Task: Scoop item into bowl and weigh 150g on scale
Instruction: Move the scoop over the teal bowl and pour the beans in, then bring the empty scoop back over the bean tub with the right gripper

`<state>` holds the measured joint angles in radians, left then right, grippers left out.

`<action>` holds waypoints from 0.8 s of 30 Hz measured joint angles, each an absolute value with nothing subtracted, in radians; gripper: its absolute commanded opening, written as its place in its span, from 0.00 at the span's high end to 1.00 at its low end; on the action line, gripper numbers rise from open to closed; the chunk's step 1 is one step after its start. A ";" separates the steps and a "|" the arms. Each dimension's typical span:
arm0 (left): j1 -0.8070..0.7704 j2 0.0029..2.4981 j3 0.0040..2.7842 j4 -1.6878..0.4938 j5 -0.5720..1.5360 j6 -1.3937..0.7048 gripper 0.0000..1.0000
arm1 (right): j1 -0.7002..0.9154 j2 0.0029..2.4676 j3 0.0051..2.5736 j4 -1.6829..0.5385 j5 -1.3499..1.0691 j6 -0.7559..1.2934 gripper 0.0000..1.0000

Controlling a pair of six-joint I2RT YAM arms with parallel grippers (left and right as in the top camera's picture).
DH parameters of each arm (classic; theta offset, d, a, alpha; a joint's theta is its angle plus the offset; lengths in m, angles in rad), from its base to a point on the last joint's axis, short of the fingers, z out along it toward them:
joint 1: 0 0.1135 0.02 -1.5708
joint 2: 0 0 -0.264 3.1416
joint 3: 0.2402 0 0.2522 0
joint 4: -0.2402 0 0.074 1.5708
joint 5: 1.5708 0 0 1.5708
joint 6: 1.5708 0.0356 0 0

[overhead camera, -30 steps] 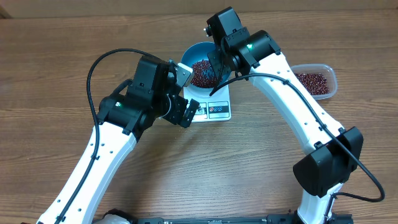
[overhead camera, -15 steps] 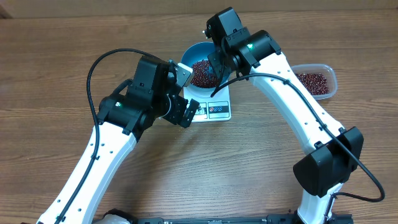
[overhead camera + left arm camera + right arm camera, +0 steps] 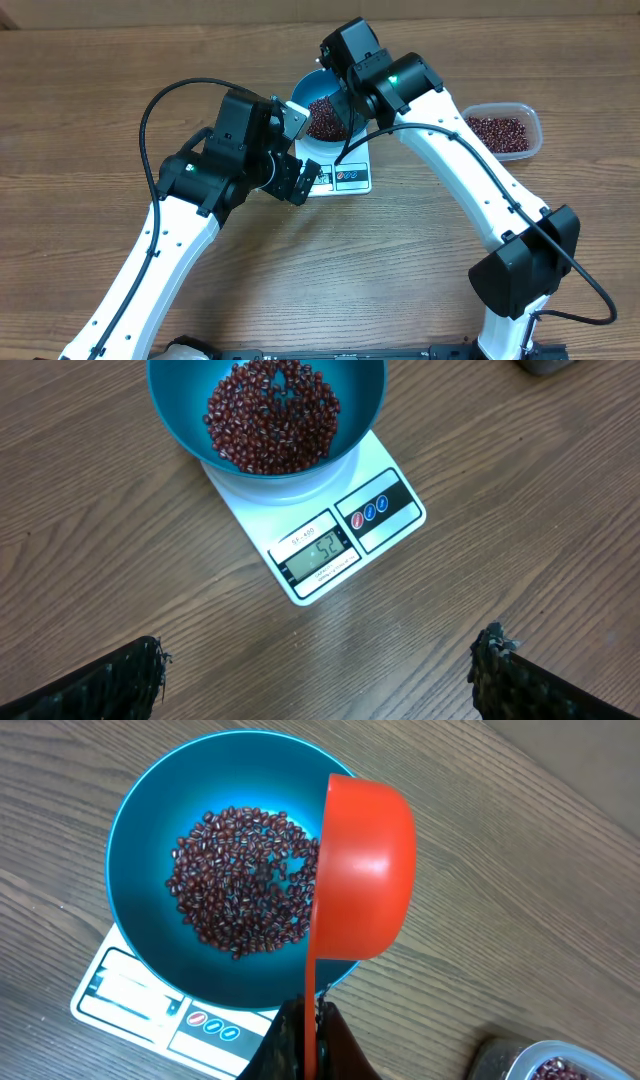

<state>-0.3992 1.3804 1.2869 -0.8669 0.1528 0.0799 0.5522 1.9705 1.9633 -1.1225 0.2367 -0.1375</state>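
Observation:
The blue bowl (image 3: 140, 850) sits on the white scale (image 3: 330, 545) and holds a heap of red-brown beans (image 3: 240, 880). My right gripper (image 3: 312, 1020) is shut on the thin handle of an orange-red scoop (image 3: 365, 870). The scoop is turned on its side over the bowl's right rim, its mouth facing the beans. My left gripper (image 3: 320, 650) hangs open over bare table in front of the scale, nothing between its fingers. From overhead the bowl (image 3: 303, 88) lies between both wrists, and the right arm covers part of it.
A clear plastic tub (image 3: 500, 130) with more beans stands to the right of the scale; its corner (image 3: 560, 1065) shows in the right wrist view. The scale's display and buttons (image 3: 375, 510) face the left arm. Wooden tabletop surrounds everything.
The right wrist has shifted a little to the left over the bowl. The left arm has stayed where it was.

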 measured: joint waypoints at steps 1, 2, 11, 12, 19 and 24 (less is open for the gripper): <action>-0.399 1.380 1.287 -0.867 0.153 0.080 0.00 | 0.552 1.971 1.963 -1.122 0.237 -0.138 0.96; -0.399 1.380 1.287 -0.867 0.153 0.080 0.00 | 0.552 1.971 1.963 -1.122 0.237 -0.139 0.96; -0.399 1.380 1.287 -0.867 0.153 0.080 0.01 | 0.499 1.963 1.963 -1.154 0.158 -0.105 0.96; -0.399 1.380 1.287 -0.867 0.153 0.080 0.00 | 0.481 1.958 1.963 -1.165 0.145 -0.103 0.96; -0.399 1.380 1.287 -0.867 0.153 0.080 0.01 | 0.223 1.864 1.964 -1.298 0.029 -0.083 0.96; -0.399 1.380 1.287 -0.867 0.153 0.080 0.00 | 0.005 1.852 1.964 -1.434 0.009 -0.081 0.96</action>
